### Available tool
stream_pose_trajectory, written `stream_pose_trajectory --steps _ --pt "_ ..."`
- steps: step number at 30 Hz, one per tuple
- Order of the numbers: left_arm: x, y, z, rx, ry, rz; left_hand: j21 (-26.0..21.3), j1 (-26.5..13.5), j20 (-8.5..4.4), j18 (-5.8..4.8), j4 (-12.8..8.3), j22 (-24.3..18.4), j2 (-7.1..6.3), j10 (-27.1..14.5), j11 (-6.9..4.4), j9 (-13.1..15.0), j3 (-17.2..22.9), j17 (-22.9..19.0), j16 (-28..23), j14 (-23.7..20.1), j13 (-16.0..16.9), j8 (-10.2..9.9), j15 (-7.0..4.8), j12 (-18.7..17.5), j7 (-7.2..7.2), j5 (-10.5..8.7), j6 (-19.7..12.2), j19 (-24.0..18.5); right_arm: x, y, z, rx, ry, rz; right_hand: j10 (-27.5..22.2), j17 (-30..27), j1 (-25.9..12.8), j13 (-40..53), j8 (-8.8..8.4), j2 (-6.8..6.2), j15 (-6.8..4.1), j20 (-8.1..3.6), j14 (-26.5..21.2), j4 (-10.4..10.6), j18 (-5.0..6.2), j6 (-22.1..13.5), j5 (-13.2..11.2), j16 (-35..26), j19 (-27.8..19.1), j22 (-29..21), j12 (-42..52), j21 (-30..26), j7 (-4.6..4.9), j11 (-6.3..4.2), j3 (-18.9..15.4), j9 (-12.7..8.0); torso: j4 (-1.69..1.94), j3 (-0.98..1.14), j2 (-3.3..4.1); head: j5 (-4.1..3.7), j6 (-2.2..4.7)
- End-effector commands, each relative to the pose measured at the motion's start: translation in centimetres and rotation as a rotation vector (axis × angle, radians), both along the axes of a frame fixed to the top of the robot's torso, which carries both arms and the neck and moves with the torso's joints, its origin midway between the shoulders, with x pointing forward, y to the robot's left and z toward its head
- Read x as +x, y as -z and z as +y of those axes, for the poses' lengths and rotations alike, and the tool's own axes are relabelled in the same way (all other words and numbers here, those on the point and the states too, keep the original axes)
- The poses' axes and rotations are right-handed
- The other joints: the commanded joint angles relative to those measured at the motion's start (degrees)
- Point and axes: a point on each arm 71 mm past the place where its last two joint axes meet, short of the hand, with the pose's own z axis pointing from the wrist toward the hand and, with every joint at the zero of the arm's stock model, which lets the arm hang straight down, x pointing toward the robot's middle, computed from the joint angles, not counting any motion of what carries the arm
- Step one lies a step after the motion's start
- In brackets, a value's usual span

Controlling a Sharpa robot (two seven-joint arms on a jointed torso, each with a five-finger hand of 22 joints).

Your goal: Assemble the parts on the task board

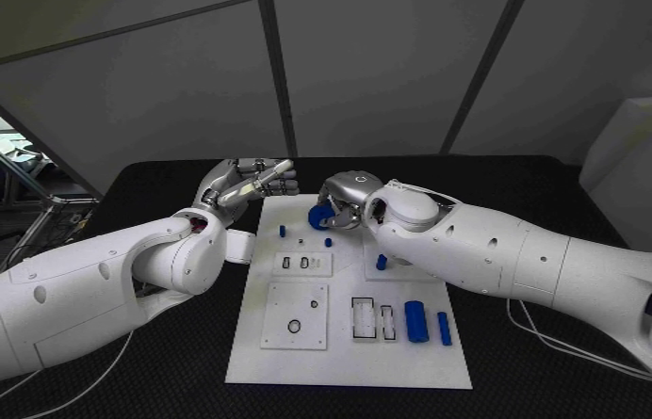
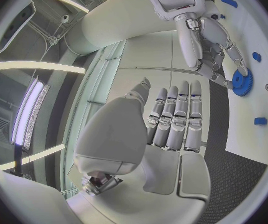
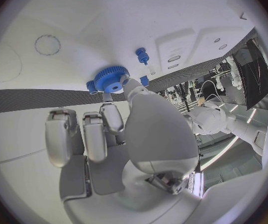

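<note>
The white task board [image 1: 347, 353] lies in the middle of the black table. My right hand [image 1: 348, 196] hovers over the board's far end and pinches a blue gear [image 1: 322, 217] between thumb and fingertips. The gear [image 3: 112, 79] sits low over the board [image 3: 59, 15], close to a small blue peg [image 3: 142, 56]. My left hand [image 1: 252, 184] is held up beside the board's far left corner, fingers [image 2: 174, 114] straight and holding nothing. From the left wrist, the right hand [image 2: 211, 50] and the gear [image 2: 241, 81] show over the board.
Small blue pegs [image 1: 283, 232] [image 1: 328, 242] [image 1: 382, 262] stand on the board's far half. A blue cylinder [image 1: 415, 321] and a slim blue bar [image 1: 445, 328] lie at the near right, beside rectangular slots [image 1: 365, 317]. A raised plate with holes [image 1: 297, 314] sits at the near left.
</note>
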Motion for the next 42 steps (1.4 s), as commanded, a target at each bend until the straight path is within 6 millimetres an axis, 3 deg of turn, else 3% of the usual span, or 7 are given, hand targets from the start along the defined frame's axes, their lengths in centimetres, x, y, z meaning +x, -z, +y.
stream_pose_trajectory --steps 1,8,11,17,26,32,42 --pt "0.0 -0.2 -0.2 -0.003 0.014 -0.006 -0.1 0.0 0.16 -0.72 -0.2 -0.1 0.43 0.0 0.29 0.0 0.2 0.1 -0.4 -0.3 0.0 -0.3 -0.12 -0.4 0.42 0.15 0.0 -0.1 0.1 0.1 -0.1 -0.035 0.009 0.003 -0.6 11.8 -2.0 -0.4 -1.19 -0.61 0.67 0.76 5.1 0.9 -0.13 -1.6 -0.8 -0.4 0.5 8.4 -0.6 -0.3 0.35 0.20 -0.3 -0.3 0.04 0.02 0.01 -0.13 -0.03" --pt "0.0 -0.1 -0.2 -0.002 0.017 -0.003 -0.1 0.0 0.18 -0.73 -0.2 -0.1 0.39 0.0 0.34 -0.1 0.2 0.1 -0.5 -0.3 0.0 -0.4 -0.09 -0.5 0.50 0.13 -0.1 -0.1 0.0 0.4 0.1 -0.042 -0.008 0.050 0.1 12.2 -12.3 0.7 -1.31 0.26 1.03 1.32 5.2 7.9 -0.13 -0.5 -0.1 -0.2 0.6 8.5 0.5 -0.3 0.38 0.47 -2.6 0.2 0.02 -0.01 -0.01 -0.11 -0.03" --pt "0.0 -0.1 -0.2 -0.002 0.019 -0.001 -0.1 0.0 0.19 -0.73 -0.3 -0.1 0.34 -0.1 0.41 -0.1 0.2 0.1 -0.6 -0.3 0.0 -0.5 -0.06 -0.6 0.55 0.13 -0.2 -0.2 0.0 0.5 -0.1 -0.045 -0.004 0.061 0.4 12.4 -15.1 1.2 -1.30 0.70 0.92 1.22 5.2 9.0 -0.15 0.0 1.5 -0.2 0.7 8.6 0.8 -0.2 0.25 0.36 -3.8 0.2 -0.02 -0.02 0.01 -0.09 -0.03" --pt "0.0 -0.1 -0.1 -0.002 0.021 0.001 -0.2 0.1 0.24 -0.75 -0.5 -0.1 0.33 -0.3 0.49 -0.1 0.3 0.1 -0.8 -0.4 -0.1 -0.7 0.01 -0.8 0.62 0.14 -0.3 -0.2 -0.1 -0.3 -0.8 0.042 -0.001 -0.013 1.5 12.9 -15.8 2.7 -1.25 1.49 0.73 1.06 5.4 8.6 -0.35 0.8 5.0 0.1 1.3 9.4 2.0 0.2 -0.03 0.11 -5.0 0.2 -0.04 0.05 0.01 0.03 0.06" --pt "0.0 -0.1 0.4 0.003 0.008 0.002 -0.2 0.3 0.25 -0.74 -0.7 -0.2 0.41 -0.3 0.49 -0.1 0.6 0.2 -1.0 -0.4 -0.1 -0.8 0.03 -0.9 0.63 0.18 -0.3 -0.3 -1.4 -2.3 -3.9 0.340 -0.081 -0.112 0.7 11.2 -9.7 2.1 -2.06 1.19 0.66 0.92 4.9 5.1 0.09 0.5 7.0 -0.8 -0.2 7.6 1.2 -0.8 0.07 0.10 -4.7 -0.1 -0.40 0.11 -0.14 0.22 0.53" --pt "0.1 -0.1 0.4 0.003 0.006 0.001 -0.2 0.4 0.25 -0.73 -0.8 -0.2 0.47 -0.4 0.49 -0.1 0.7 0.2 -1.1 -0.4 -0.1 -0.8 0.02 -0.9 0.62 0.19 -0.3 -0.3 -2.1 -2.6 -8.2 0.408 -0.006 -0.046 0.5 11.2 -7.6 2.0 -2.29 0.93 0.69 0.97 4.9 4.0 0.13 0.5 6.6 -0.8 -0.3 7.5 0.9 -0.9 0.11 0.12 -4.9 0.0 -0.53 0.27 -0.17 -0.47 1.02" --pt "0.1 0.0 0.2 0.002 0.010 0.000 -0.2 0.5 0.25 -0.73 -0.9 -0.2 0.51 -0.3 0.48 -0.1 0.8 0.2 -1.1 -0.4 -0.1 -0.8 0.02 -0.9 0.62 0.20 -0.3 -0.3 -2.9 -2.3 -16.9 0.420 0.109 0.060 0.4 11.0 -3.7 1.6 -2.05 -0.71 0.36 0.69 4.9 1.8 0.07 1.7 7.9 -0.9 -0.1 7.8 0.3 -0.8 -0.25 -0.26 -6.3 0.1 -1.43 0.62 -0.16 -0.63 1.34"
